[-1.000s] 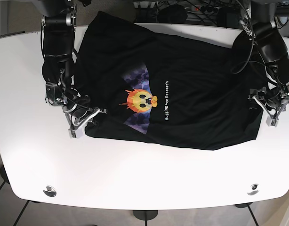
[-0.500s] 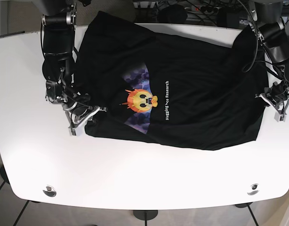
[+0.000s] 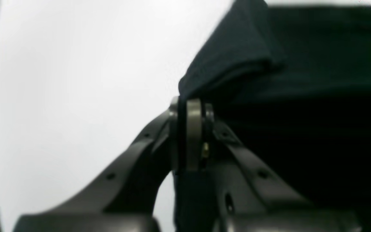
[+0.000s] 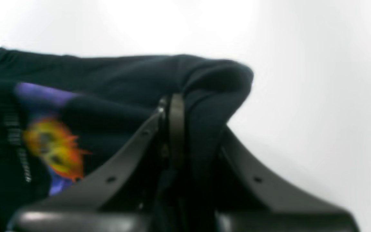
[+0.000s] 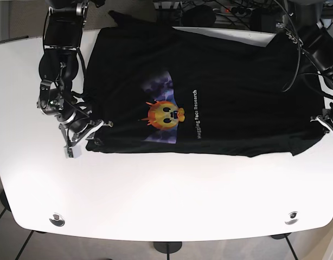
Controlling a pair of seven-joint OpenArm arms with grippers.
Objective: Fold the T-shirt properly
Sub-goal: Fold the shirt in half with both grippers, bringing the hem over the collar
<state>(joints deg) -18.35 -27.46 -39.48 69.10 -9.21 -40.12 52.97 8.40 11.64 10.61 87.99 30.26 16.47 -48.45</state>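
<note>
Nearest the camera in the base view lies a bare stretch of the white surface (image 5: pixel 166 200), with two small round fittings (image 5: pixel 57 219) set into its near corners. Beyond that strip lies the one black T-shirt (image 5: pixel 231 103), spread graphic-side up with its yellow-orange emblem (image 5: pixel 165 115) and a line of white lettering (image 5: pixel 198 116) near the middle; its near hem runs in a fairly straight line between the two grippers. The right gripper (image 5: pixel 79 136) sits at one near corner of the shirt, and the right wrist view shows its fingers (image 4: pixel 174 129) drawn narrow with a bunch of black cloth pinched between them. The left gripper (image 5: pixel 328 122) is at the opposite near corner, partly cut off by the frame edge; its wrist view is blurred, but the fingers (image 3: pixel 193 135) appear nearly shut on a fold of the same fabric. As a judgement, the task is at an early stage: the shirt looks held up off the surface at its near edge by both grippers, with no fold visibly made, so all the folding proper remains. At the far edge the cloth hangs over the surface's rim between the two arms. Count: one shirt, two grippers, two fittings.
</note>
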